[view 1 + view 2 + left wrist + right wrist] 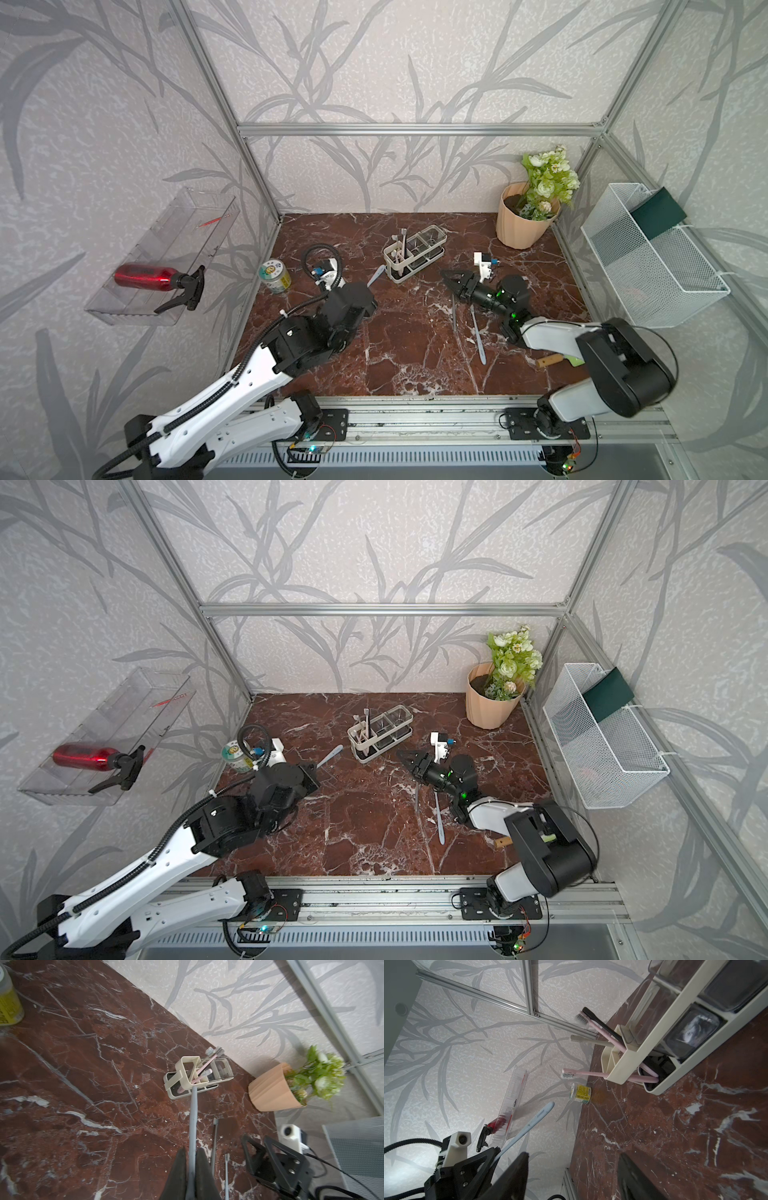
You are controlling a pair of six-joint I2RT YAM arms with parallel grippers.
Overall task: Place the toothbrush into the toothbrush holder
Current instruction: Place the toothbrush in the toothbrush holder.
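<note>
Several brushes are already standing in the end compartment of the toothbrush holder (391, 250), and two spare brushes (478, 336) are lying on the table (395, 357) beside the right arm. The left gripper (191, 1154) is pinching the light blue toothbrush (193, 1122) tightly, carrying it above the table with its free end just short of the holder. Dropping it in is not yet done. The right gripper (451, 277) is hovering nearby, fingers spread and holding nothing.

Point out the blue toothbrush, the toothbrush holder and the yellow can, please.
blue toothbrush (193, 1124): left wrist view, middle of its handle.
toothbrush holder (629, 1064): right wrist view, end wall of its white frame.
yellow can (275, 277): in a top view, middle of the can.
</note>
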